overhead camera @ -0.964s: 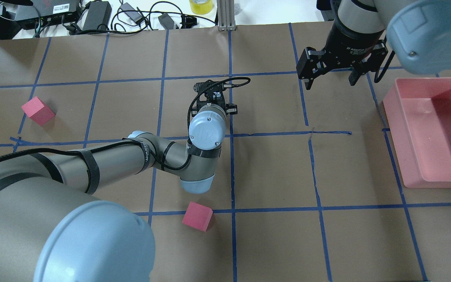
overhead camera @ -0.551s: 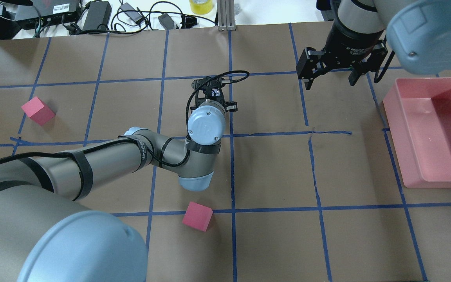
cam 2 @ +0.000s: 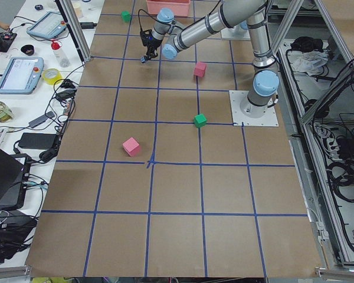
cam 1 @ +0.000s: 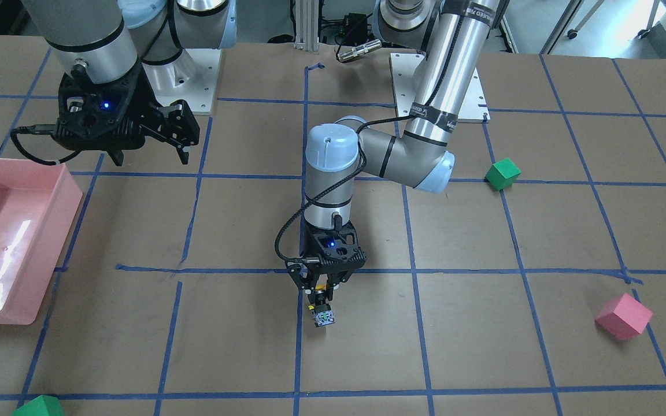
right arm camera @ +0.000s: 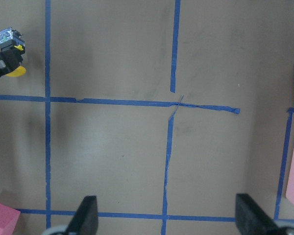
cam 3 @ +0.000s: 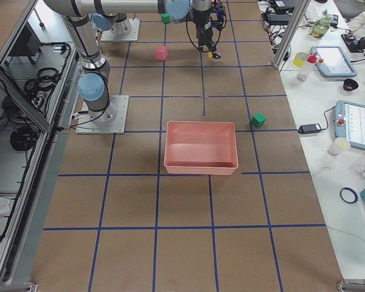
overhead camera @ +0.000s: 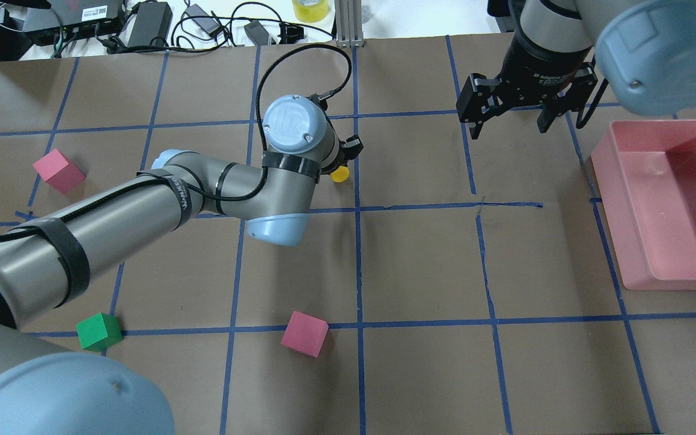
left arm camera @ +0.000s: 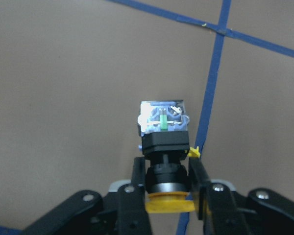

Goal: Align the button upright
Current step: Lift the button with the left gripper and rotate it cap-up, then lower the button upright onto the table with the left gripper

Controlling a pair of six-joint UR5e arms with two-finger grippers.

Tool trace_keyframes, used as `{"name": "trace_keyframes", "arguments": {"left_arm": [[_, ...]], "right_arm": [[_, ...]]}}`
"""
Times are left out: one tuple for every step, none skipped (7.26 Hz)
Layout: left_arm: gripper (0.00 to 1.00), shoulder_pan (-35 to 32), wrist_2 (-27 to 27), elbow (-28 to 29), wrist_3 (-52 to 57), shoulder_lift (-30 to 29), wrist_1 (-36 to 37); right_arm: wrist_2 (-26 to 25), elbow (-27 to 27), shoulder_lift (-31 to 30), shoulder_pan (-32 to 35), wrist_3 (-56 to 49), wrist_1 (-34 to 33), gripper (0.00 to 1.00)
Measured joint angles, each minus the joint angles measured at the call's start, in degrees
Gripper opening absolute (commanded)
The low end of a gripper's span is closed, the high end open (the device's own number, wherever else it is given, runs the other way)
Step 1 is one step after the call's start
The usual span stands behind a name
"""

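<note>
My left gripper (left arm camera: pixel 166 169) is shut on the button (left arm camera: pixel 164 142), with its fingers (left arm camera: pixel 137 183) on the black neck. The yellow cap sits toward the palm and the black-and-silver base points away, down at the table. In the front view the gripper (cam 1: pixel 322 289) points down at mid table and the button (cam 1: pixel 323 315) hangs below it on a blue tape line. I cannot tell whether the base touches the paper. From overhead only the button's yellow cap (overhead camera: pixel 340 174) shows beside the wrist. My right gripper (overhead camera: pixel 508 125) is open and empty, hovering at the far right; it also shows in the front view (cam 1: pixel 151 155).
A pink tray (overhead camera: pixel 674 283) stands at the right edge, also in the front view (cam 1: pixel 50 231). Two pink cubes (overhead camera: pixel 58 171) (overhead camera: pixel 304 333) and a green cube (overhead camera: pixel 99 331) lie on the left half. Another green cube (cam 1: pixel 38 407) lies at the far side. Cables and adapters line the far edge.
My left wrist has swung up and away from me, over the gripper, so the button's yellow cap now shows beside it. The forearm shifted and uncovered the green cube. The right arm has not moved.
</note>
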Motion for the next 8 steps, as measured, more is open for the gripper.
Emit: {"name": "trace_keyframes", "arguments": {"left_arm": [[0.00,2.00,-6.41,0.33,-6.41,1.16,-3.20],[0.00,3.86,-12.86,0.45,-13.05,1.83,-4.89],[0.00,5.20,-17.94,0.51,-19.03,2.10,-6.18],[0.00,6.10,-21.77,0.63,-25.52,1.96,-7.54],[0.00,6.76,-25.64,0.95,-32.93,1.41,-8.52],[0.00,7.11,-29.15,1.38,-39.59,0.74,-9.55],[0.00,7.63,-32.01,1.66,-44.92,0.11,-10.90],[0.00,9.03,-35.27,1.67,-49.30,-0.45,-11.96]], "right_arm": [[-0.01,0.00,0.00,0.00,0.00,0.02,1.00],[-0.05,0.02,0.00,0.00,0.00,0.03,1.00],[-0.07,0.04,0.00,0.00,0.00,0.06,1.00],[-0.08,0.04,0.00,0.00,0.00,0.09,1.00],[-0.08,0.05,0.00,0.00,0.00,0.12,1.00],[-0.07,0.05,0.00,0.00,0.00,0.14,1.00],[-0.03,0.05,0.00,0.00,0.00,0.21,1.00],[-0.02,0.05,0.00,0.00,0.00,0.29,1.00]]}}
